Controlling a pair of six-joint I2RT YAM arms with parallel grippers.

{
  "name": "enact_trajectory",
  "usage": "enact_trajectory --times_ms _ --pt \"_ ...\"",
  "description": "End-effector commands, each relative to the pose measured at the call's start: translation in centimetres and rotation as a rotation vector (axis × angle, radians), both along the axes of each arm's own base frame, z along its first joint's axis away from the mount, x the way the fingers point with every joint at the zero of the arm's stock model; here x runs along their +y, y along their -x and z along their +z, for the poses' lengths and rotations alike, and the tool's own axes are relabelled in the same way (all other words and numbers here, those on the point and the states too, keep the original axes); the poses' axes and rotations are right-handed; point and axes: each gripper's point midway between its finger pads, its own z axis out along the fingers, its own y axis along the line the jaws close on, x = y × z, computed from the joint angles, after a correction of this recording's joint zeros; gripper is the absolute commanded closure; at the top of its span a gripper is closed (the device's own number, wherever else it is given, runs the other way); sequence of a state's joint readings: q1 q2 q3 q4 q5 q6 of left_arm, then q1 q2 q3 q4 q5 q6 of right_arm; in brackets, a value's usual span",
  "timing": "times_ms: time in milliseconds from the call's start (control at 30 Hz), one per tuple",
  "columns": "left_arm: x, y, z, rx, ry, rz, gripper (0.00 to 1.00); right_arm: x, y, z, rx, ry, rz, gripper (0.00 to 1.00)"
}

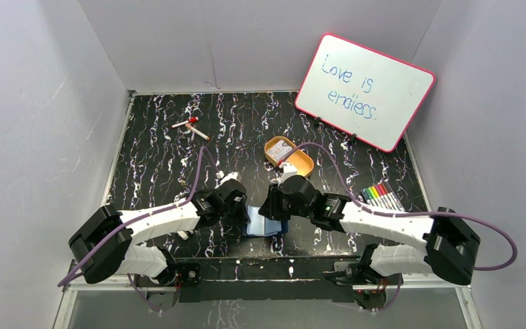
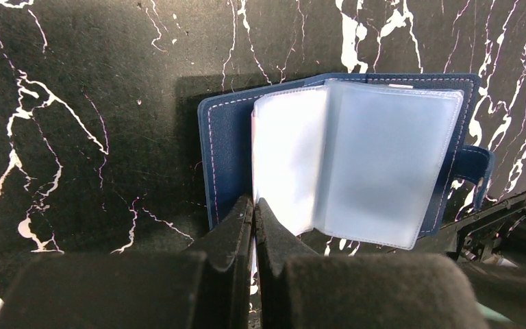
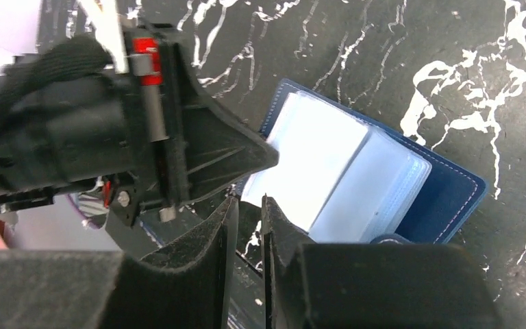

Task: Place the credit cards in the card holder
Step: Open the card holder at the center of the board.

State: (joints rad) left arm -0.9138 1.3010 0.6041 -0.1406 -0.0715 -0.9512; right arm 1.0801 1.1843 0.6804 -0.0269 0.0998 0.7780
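The card holder (image 1: 263,226) lies open on the black marbled table between both arms. Its navy cover (image 2: 223,151) frames a fan of clear pockets (image 2: 383,157), and the snap tab (image 2: 477,167) sticks out on the right. My left gripper (image 2: 254,201) is shut on the near edge of the leftmost pocket. The sleeve there glows white, and I cannot tell whether a credit card is inside. My right gripper (image 3: 249,199) hovers just short of the holder's edge (image 3: 452,199), jaws slightly apart with nothing between them. A pale flat piece (image 1: 279,147), maybe a credit card, lies in the orange tin.
The oval orange tin (image 1: 300,163) stands just behind the grippers. A row of coloured marker pens (image 1: 382,197) lies to the right. A red-and-white pen pair (image 1: 190,127) lies at the back left. A pink-framed whiteboard (image 1: 364,91) leans on the back right wall.
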Motion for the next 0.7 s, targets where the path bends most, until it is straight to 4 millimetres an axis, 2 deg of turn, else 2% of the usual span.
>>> enact_trajectory --times_ms 0,100,167,300,567,600,667 --pt "0.1 -0.3 0.6 -0.026 0.006 0.011 1.00 0.4 -1.2 -1.7 0.033 0.002 -0.054 0.74" --pt "0.6 0.0 -0.1 -0.012 -0.008 0.019 1.00 -2.2 -1.9 -5.6 0.101 0.099 -0.149 0.76" --pt "0.8 0.3 -0.6 -0.003 -0.013 0.022 1.00 -3.5 -2.0 -7.2 0.111 0.142 -0.180 0.76" --pt "1.0 0.4 -0.9 -0.006 -0.005 0.024 1.00 -4.8 -1.4 -9.0 0.132 0.186 -0.180 0.75" --pt "0.6 0.1 -0.7 -0.011 -0.012 0.008 1.00 -4.9 -0.8 -11.3 0.166 0.236 -0.147 0.74" --pt "0.7 0.0 -0.4 -0.019 -0.012 0.009 0.94 -5.0 -0.8 -11.5 0.168 0.243 -0.148 0.74" --pt "0.8 -0.1 0.5 -0.043 -0.004 0.009 0.76 -5.2 -0.8 -11.8 0.166 0.259 -0.151 0.74"
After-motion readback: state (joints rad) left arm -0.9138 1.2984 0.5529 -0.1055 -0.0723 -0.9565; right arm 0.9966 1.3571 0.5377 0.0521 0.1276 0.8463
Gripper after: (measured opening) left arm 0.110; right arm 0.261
